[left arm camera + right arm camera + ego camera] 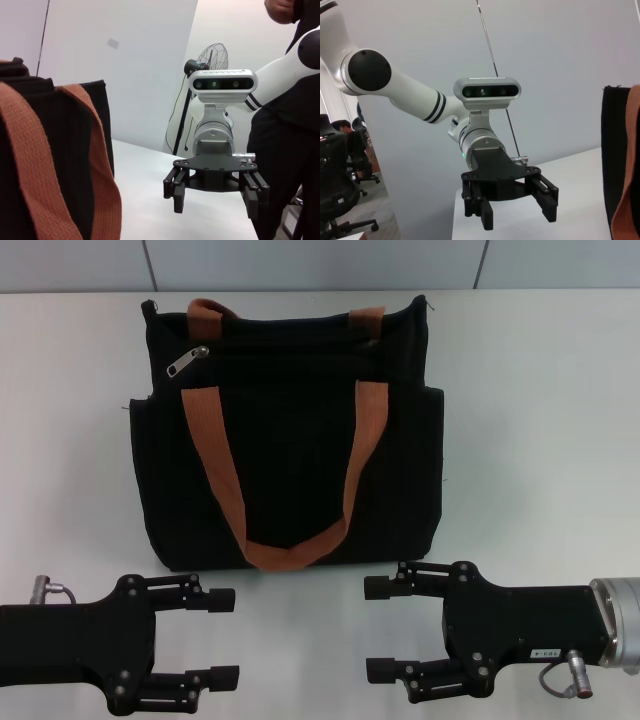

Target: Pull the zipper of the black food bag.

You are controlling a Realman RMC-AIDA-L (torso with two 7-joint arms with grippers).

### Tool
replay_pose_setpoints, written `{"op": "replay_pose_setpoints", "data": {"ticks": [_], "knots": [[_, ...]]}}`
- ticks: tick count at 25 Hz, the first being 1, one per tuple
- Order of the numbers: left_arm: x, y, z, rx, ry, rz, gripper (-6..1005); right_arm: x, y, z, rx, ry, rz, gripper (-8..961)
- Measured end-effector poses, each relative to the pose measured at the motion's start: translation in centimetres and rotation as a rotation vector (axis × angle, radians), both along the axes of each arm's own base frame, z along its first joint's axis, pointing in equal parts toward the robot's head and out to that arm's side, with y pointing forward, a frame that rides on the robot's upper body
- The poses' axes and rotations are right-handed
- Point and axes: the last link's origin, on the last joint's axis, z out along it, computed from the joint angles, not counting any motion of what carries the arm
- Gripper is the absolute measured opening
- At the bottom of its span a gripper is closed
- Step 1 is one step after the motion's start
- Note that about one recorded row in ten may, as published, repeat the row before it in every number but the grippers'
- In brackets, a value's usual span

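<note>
The black food bag (290, 440) stands upright on the white table (540, 390) with two orange-brown handles (220, 470). Its silver zipper pull (187, 362) sits at the left end of the zip track along the far upper edge. My left gripper (222, 637) is open and empty, on the near side of the bag's lower left corner. My right gripper (370, 630) is open and empty, on the near side of the bag's lower right part. The two grippers face each other. The left wrist view shows the bag (50, 165) and the right gripper (215, 202). The right wrist view shows the left gripper (512, 217) and a bag edge (615, 160).
A grey panelled wall (320, 265) stands behind the table's far edge. A standing fan (212, 57) and a person in dark clothes (290, 130) show beyond the table in the left wrist view. Office chairs (340, 175) stand off the table in the right wrist view.
</note>
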Motion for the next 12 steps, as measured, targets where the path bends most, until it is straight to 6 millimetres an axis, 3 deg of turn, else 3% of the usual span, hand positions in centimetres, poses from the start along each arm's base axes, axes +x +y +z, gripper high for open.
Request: {"op": "replay_pose_setpoints", "data": {"ticks": [12], "knots": [[-0.01,-0.01,0.04,0.001,-0.001,0.001,735,0.02,-0.03,-0.01,-0.001,-0.001,-0.001,817]]}}
